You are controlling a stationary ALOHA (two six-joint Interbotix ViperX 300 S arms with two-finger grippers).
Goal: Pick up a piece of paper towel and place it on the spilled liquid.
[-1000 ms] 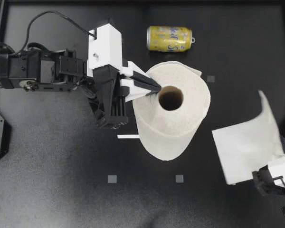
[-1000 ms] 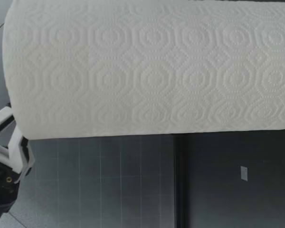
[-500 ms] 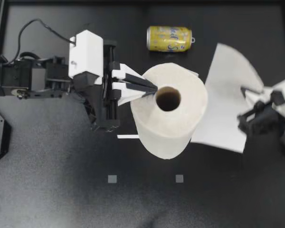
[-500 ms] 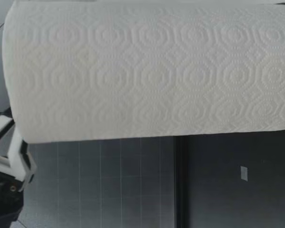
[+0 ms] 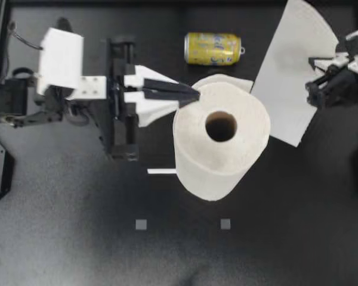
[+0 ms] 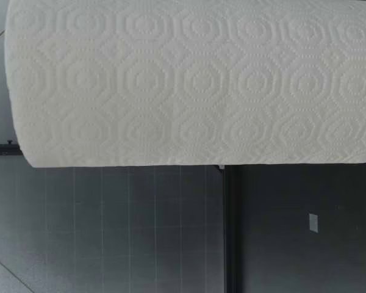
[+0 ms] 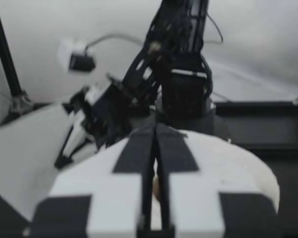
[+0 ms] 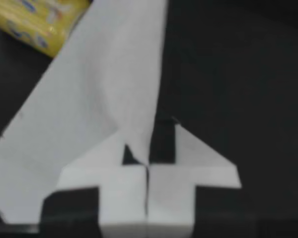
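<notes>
Pinching torn paper towel sheet (image 5: pixel 289 71) in clamped right gripper (image 5: pixel 315 68), beside paper towel roll (image 5: pixel 221 143), near yellow can (image 5: pixel 213 48). Left gripper (image 5: pixel 191 95) clenched, empty, at roll rim. Can't spot spill on dark table (image 5: pixel 77 238): might drop wide, or snag floppy sheet on roll.

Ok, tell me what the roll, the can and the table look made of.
Roll, like the torn sheet: soft white paper, matte, embossed with ringed patterns in the low view. Can: likely thin metal, glossy yellow print, pull tab at its end. Table: dark, matte, faintly speckled; material unclear.
</notes>
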